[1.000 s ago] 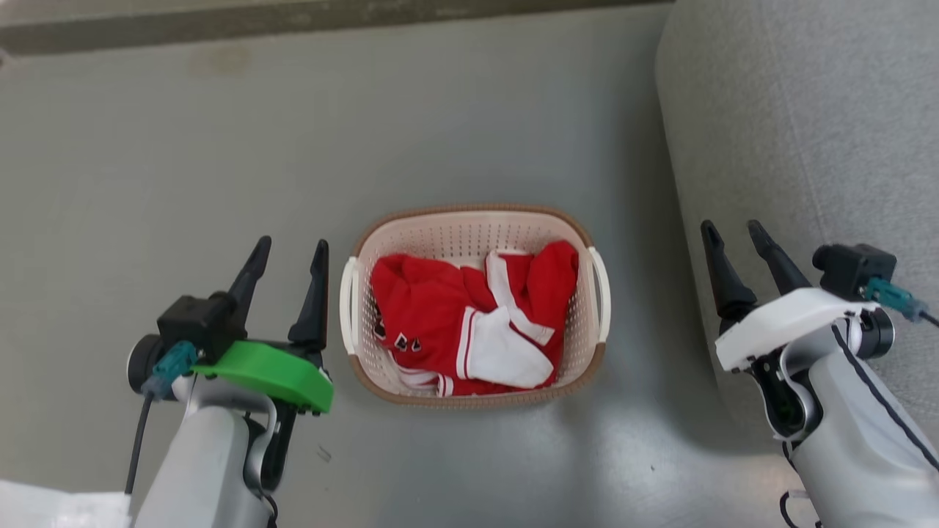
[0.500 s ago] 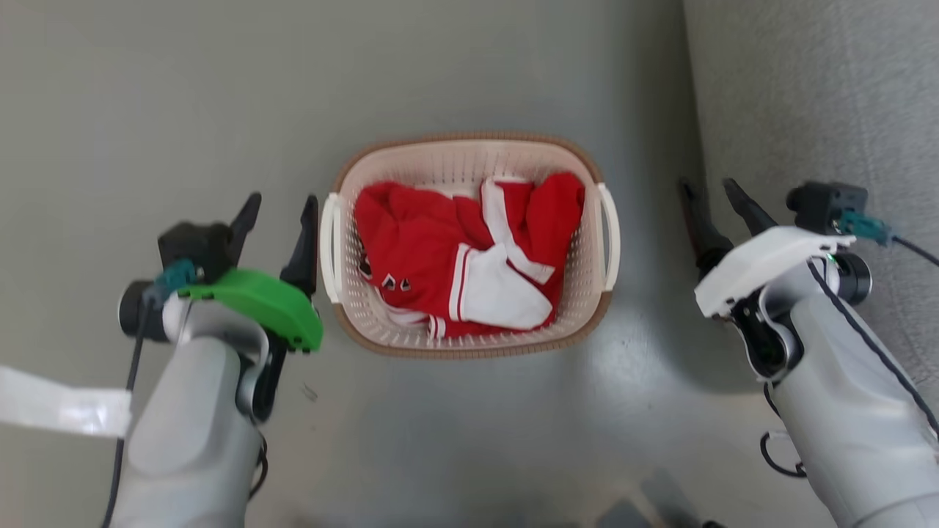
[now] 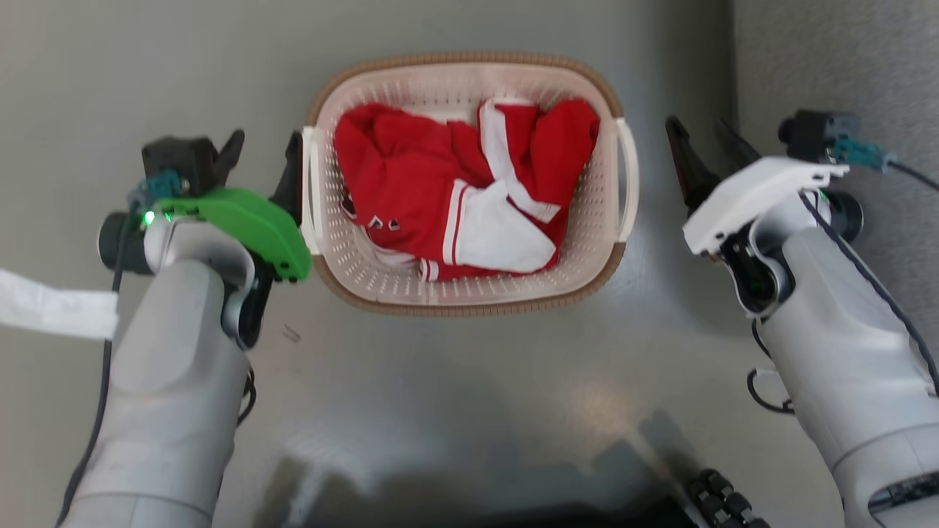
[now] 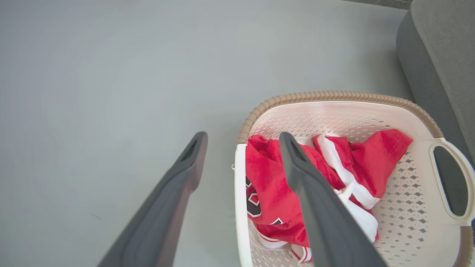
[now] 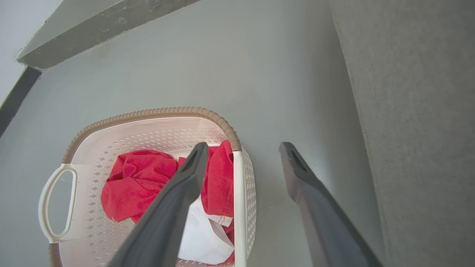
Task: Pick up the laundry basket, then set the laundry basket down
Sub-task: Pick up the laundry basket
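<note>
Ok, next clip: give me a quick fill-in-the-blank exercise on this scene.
1. The laundry basket holds a crumpled ____ and white garment.
2. The left gripper and right gripper are both ____, holding nothing.
3. The basket sits ____ the two grippers.
Missing words: red; open; between.

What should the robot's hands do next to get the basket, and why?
The left gripper and right gripper flank the laundry basket, jaws open, holding nothing. In the wrist views the left handle and right handle line up with the open gaps. So probably lower both a little until the handles slip between the jaws.
</note>
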Controlling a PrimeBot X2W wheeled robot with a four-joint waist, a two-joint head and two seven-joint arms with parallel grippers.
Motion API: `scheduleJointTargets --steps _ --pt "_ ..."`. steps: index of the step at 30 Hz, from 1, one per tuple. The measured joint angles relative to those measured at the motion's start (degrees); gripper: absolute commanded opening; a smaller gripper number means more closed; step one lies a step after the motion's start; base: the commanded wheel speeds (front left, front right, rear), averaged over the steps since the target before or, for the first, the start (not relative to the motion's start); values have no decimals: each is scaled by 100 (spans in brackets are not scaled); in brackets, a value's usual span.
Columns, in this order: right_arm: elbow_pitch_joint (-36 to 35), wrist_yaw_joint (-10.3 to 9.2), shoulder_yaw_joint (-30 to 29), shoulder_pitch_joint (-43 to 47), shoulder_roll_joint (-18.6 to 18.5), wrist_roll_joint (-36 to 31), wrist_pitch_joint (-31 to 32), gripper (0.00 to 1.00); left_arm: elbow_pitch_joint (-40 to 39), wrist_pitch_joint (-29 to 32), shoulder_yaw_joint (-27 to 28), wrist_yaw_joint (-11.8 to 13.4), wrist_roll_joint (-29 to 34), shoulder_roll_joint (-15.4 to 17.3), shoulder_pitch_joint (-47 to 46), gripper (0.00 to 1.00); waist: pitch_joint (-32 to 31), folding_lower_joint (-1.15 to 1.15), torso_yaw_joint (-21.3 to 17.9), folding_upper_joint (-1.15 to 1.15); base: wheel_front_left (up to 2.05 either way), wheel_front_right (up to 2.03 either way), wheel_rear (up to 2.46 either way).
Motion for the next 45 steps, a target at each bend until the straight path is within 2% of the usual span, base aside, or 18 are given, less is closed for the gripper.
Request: scheduleJointTargets --steps 6,15,31,32,33,34,35,36,37,38,45 --pt "247 44 155 -462 105 75 105 100 341 105 -44 0 0 -15 -498 100 512 0 5 0 0 0 0" --pt "689 51 392 -724 157 97 188 100 839 152 -149 0 -71 -22 -770 100 974 0 29 0 0 0 0" --pt "1138 52 816 -1018 255 333 391 100 1362 346 -634 -1 -428 -25 -1088 100 1230 0 43 0 0 0 0" --pt "1157 52 832 -1039 256 352 391 100 1372 346 -677 -2 -468 -26 -1095 90 1239 0 40 0 0 0 0" --pt "1174 52 847 -1068 257 360 391 92 1385 346 -717 -3 -505 -26 -1106 79 1248 0 37 0 0 0 0" --pt "1181 52 861 -1096 259 388 390 61 1396 346 -746 -8 -535 -26 -1119 56 1256 0 34 0 0 0 0" --pt "1190 52 878 -1121 260 422 390 35 1408 346 -773 -8 -552 -26 -1139 35 1262 0 31 0 0 0 0" --pt "1198 52 899 -1140 263 456 390 24 1419 346 -803 -8 -577 -25 -1163 22 1268 0 28 0 0 0 0" --pt "1202 52 923 -1159 264 472 390 5 1429 345 -836 -8 -598 -25 -1188 0 1272 0 25 0 0 0 0" --pt "1209 52 947 -1180 265 486 388 0 1433 345 -872 -8 -635 -25 -1207 0 1275 0 22 0 0 0 0" --pt "1324 48 1078 -1216 280 571 280 0 1528 267 -1055 -34 -758 -52 -1261 0 1213 0 10 0 0 0 0"
